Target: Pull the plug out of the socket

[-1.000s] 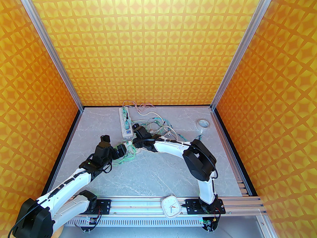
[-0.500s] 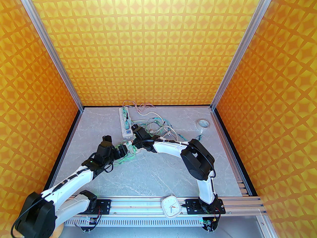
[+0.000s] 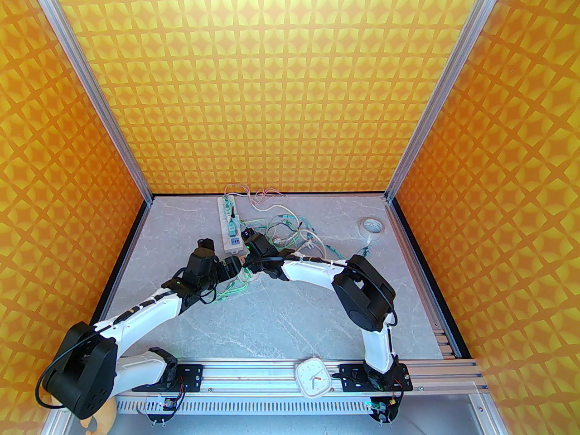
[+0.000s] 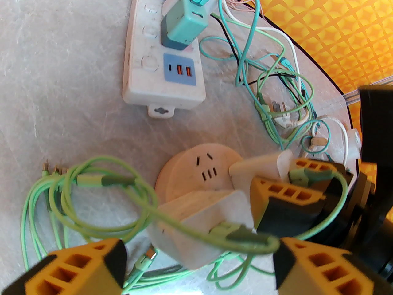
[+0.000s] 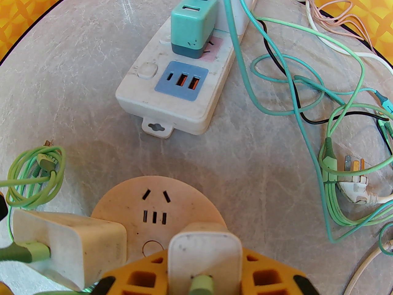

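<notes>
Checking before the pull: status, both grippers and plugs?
Right gripper shut on white charger, seated in round socket. Left gripper open, straddling second charger. Green cable loops across it.

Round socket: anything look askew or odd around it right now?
Yes. A loose green cable lies across the free white charger on the round socket, right in the gap between the left gripper's fingers; closing there could pinch cable instead of the plug.
</notes>
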Controlling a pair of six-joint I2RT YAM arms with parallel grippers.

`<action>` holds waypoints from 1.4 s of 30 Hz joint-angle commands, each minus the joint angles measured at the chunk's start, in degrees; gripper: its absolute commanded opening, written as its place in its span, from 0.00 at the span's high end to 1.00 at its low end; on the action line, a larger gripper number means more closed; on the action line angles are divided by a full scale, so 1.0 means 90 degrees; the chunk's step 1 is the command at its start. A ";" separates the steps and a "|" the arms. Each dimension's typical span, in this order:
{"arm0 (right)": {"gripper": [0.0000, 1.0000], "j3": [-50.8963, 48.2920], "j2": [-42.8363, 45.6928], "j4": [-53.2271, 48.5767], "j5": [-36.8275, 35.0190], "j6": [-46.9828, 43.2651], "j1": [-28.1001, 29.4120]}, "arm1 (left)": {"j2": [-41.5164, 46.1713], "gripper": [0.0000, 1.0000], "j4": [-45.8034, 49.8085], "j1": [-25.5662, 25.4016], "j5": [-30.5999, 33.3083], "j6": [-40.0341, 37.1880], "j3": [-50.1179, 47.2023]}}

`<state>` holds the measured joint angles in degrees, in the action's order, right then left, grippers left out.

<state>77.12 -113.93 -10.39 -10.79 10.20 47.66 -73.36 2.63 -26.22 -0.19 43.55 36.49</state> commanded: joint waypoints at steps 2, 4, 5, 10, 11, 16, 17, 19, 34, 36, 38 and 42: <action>0.75 -0.0141 0.0213 -0.0039 -0.0020 -0.0030 0.0105 | -0.0434 0.27 0.0255 -0.0063 0.0257 -0.0048 0.0399; 0.75 -0.0156 0.0220 -0.0027 -0.0012 -0.0027 0.0105 | -0.0603 0.29 0.0280 -0.0138 0.0406 -0.0056 0.0505; 0.75 -0.0149 0.0217 -0.0027 -0.0012 -0.0023 0.0114 | -0.0651 0.31 0.0272 -0.0171 0.0446 -0.0080 0.0537; 0.75 -0.0178 0.0237 -0.0029 -0.0022 -0.0048 0.0124 | -0.0957 0.37 0.0415 -0.0241 0.0634 -0.0087 0.0696; 0.75 -0.0174 0.0239 -0.0027 -0.0032 -0.0063 0.0122 | -0.1007 0.39 0.0445 -0.0251 0.0668 -0.0080 0.0711; 0.75 -0.0188 0.0210 -0.0055 -0.0137 -0.0106 0.0152 | -0.1179 0.46 0.0508 -0.0342 0.0779 -0.0052 0.0694; 0.75 -0.0172 0.0194 -0.0064 -0.0158 -0.0106 0.0159 | -0.1199 0.47 0.0524 -0.0367 0.0802 -0.0063 0.0687; 0.75 -0.0125 0.0148 -0.0095 -0.0197 -0.0109 0.0191 | -0.1258 0.52 0.0551 -0.0409 0.0833 -0.0074 0.0720; 0.78 0.0239 -0.0044 -0.0358 -0.0791 -0.0166 0.0686 | -0.1462 0.50 0.0770 -0.0593 0.1031 -0.0034 0.0783; 0.78 0.0188 0.0047 -0.0323 -0.0706 -0.0092 0.0628 | -0.1434 0.50 0.0828 -0.0593 0.1047 -0.0049 0.0781; 0.79 0.0103 0.0169 -0.0232 -0.0514 0.0026 0.0493 | -0.1430 0.50 0.0859 -0.0592 0.1075 -0.0053 0.0782; 0.79 -0.0260 0.0535 0.0134 0.0230 0.0370 0.0098 | -0.1438 0.51 0.0878 -0.0590 0.1075 -0.0044 0.0755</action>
<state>76.84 -113.51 -11.86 -16.34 11.33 49.60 -84.31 5.10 -31.03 9.98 42.68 44.36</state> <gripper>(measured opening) 0.295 0.495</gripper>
